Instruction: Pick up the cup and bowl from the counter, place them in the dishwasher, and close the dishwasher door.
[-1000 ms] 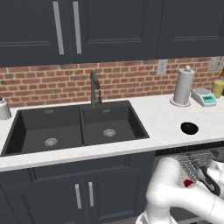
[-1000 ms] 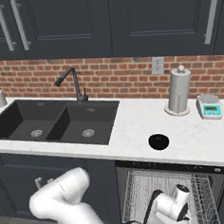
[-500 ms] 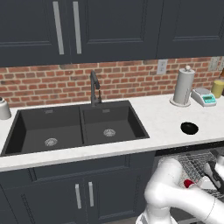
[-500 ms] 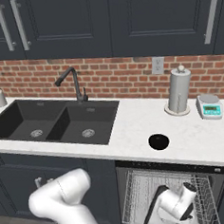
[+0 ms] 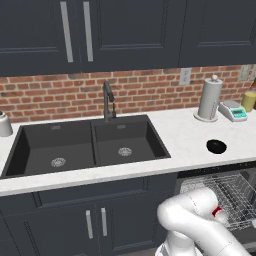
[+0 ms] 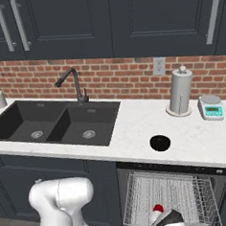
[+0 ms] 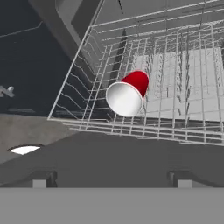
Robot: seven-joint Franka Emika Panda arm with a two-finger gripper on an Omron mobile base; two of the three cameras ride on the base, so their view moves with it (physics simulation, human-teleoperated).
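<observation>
Lying tipped in the dishwasher rack (image 7: 183,87), cup (image 7: 127,94); bowl (image 6: 160,143) on table (image 6: 135,127), seemingly light, glossy, slippery, take by rim; pincer state cannot be told.

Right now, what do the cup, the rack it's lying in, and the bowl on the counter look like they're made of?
Cup: smooth matte red wall with a whitish end, likely plastic.
Rack: thin silvery wires in a grid, seemingly coated metal.
Bowl: solid black, looks like glazed ceramic or plastic, hard to say.
Counter: white, stone-like.
</observation>
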